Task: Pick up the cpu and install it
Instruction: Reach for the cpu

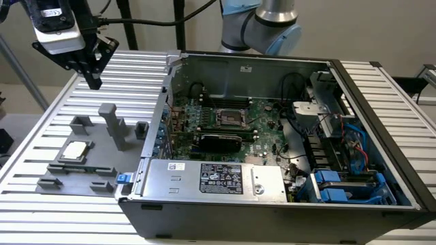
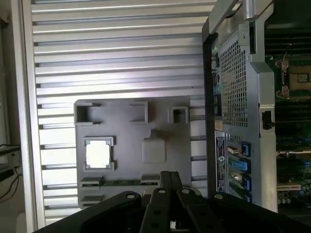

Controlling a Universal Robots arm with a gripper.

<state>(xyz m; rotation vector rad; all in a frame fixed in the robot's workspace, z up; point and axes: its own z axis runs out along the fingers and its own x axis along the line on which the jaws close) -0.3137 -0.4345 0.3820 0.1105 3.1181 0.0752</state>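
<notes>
1. The gripper (image 1: 91,81) is hanging high over the table (image 1: 41,122). Its fingers (image 2: 166,183) are pressing together, and they are holding nothing.
2. Down under the gripper, a gray plate (image 1: 102,153) is lying flat on the table. A tall post (image 1: 112,125) is sticking up from it.
3. The cpu (image 1: 75,149) is sitting flat in a little frame on that plate, with its silver side facing up. It is lying well below the gripper and a bit off to the side, pointing away from the case (image 1: 272,214).
4. The cpu is slightly oblong, and the sides running along the case wall are a little longer. Its edges are running along the plate's edges.
5. Farther off, on the gripper's other side, the case is lying open. The green board (image 1: 266,132) is showing inside it.
6. Farthest away, the dark socket (image 1: 228,118) is sitting in the middle of the board. It is well apart from the cpu, and the case wall is standing between them.
</notes>
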